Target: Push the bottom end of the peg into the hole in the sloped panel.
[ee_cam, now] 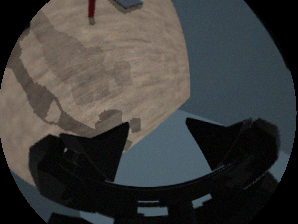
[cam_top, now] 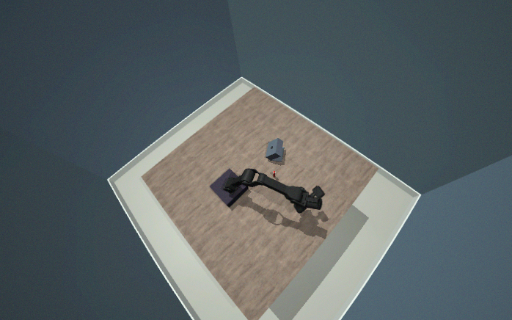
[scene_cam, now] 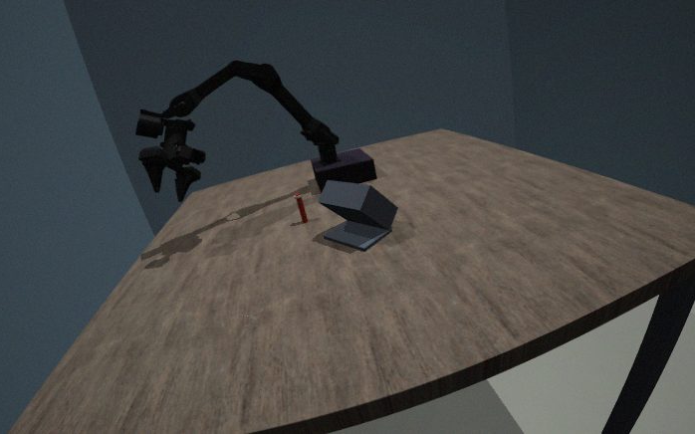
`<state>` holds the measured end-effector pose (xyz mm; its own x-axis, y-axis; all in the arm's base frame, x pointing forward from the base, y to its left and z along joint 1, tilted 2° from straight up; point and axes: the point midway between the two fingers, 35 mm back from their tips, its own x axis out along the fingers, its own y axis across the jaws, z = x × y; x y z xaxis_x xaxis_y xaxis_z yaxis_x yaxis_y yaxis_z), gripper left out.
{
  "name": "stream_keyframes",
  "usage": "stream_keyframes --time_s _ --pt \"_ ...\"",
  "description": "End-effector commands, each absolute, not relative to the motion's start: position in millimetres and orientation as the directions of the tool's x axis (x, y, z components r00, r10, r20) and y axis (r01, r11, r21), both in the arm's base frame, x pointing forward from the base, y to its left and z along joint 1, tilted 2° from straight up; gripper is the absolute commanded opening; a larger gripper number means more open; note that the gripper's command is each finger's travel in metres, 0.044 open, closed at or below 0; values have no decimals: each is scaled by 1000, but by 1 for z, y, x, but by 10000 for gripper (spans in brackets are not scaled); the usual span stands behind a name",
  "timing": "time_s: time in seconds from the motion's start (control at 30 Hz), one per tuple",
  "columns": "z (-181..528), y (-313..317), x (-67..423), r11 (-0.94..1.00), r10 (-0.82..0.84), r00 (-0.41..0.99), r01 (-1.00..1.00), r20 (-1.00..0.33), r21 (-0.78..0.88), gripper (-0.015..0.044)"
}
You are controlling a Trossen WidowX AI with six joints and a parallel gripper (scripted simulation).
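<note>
The black parallel-jaw gripper (scene_cam: 168, 182) is hanging high with fingers spread apart, gripping nothing, well apart from the small red upright peg (scene_cam: 301, 209), which is standing just beside the grey-blue sloped panel block (scene_cam: 359, 205).

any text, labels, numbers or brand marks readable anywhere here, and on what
None: no view shows any lettering.
Red peg: plain, with a paler tip, no marking.
Sloped grey panel: bare faces; the only mark is its dark hole, seen from the top view.
Black arm, its open gripper and the dark base plate: no brand or number visible.
Wooden table: only grain.
</note>
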<state>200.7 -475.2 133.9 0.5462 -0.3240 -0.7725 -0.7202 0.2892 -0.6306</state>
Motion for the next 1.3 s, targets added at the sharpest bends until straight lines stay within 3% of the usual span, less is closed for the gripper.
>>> stream_keyframes --time_s 0.0,0.63,1.27 --pt "128 -457 214 338 -289 528 -724 -799 -601 440" --pt "105 -356 268 534 -126 409 -740 -904 -410 440" --pt "86 -251 283 656 -20 231 -731 -973 -187 440"
